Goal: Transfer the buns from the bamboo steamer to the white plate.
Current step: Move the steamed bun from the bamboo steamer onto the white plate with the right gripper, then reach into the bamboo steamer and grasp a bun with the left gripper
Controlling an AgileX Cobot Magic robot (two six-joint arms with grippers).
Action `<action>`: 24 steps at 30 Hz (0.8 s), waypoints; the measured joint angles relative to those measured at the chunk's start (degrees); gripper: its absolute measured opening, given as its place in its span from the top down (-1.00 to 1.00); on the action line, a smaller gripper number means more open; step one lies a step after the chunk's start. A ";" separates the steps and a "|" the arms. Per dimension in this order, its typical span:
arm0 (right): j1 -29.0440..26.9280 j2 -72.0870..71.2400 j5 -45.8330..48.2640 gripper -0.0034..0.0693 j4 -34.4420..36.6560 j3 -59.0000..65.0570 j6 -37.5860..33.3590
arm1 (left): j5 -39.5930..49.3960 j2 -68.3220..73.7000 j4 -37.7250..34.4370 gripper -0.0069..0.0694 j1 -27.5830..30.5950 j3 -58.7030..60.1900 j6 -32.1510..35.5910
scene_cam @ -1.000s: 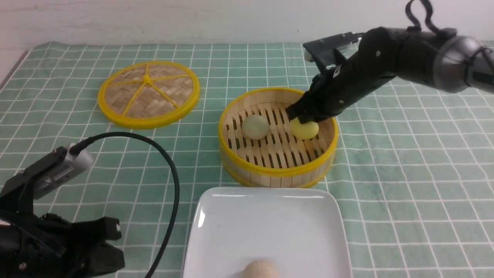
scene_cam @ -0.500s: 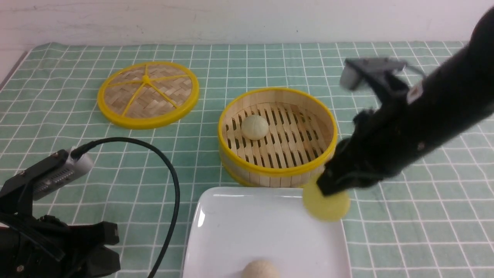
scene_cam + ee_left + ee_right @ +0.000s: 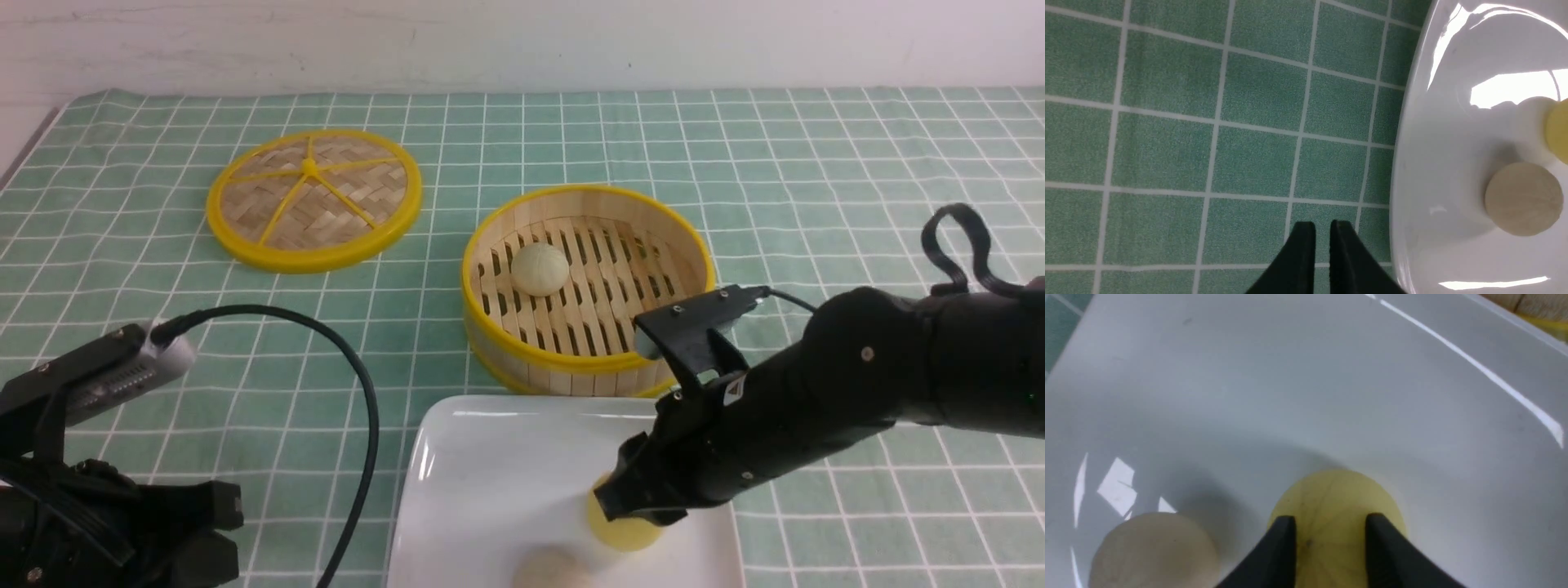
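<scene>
Yellow bun (image 3: 627, 532): sits on the white plate (image 3: 490, 474), toward its right side, near a tan bun (image 3: 551, 570).
Cream bun (image 3: 539, 269): lies in the bamboo steamer (image 3: 571, 371), on the slat floor, at the back left.
Right gripper (image 3: 608, 502): low over the yellow bun. Its two black fingers stand apart above the bun's top.
Left gripper (image 3: 1323, 226): over the green cloth (image 3: 857, 245), just beside the plate. Its fingers are almost together, with a thin gap and nothing in it.
Woven lid (image 3: 314, 198): flat on the cloth, well apart from the steamer.
</scene>
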 joint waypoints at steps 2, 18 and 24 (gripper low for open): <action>0.00 0.23 0.06 -0.13 0.00 0.00 0.00 | 0.05 0.00 0.31 0.58 0.00 0.00 0.00; 0.00 -34.56 10.68 -0.45 -15.31 -1.61 1.60 | 0.24 0.00 0.44 0.53 0.00 0.00 0.00; 0.00 -50.64 25.60 0.10 -30.32 -1.65 12.84 | -0.39 0.00 0.61 0.53 0.00 -1.30 0.00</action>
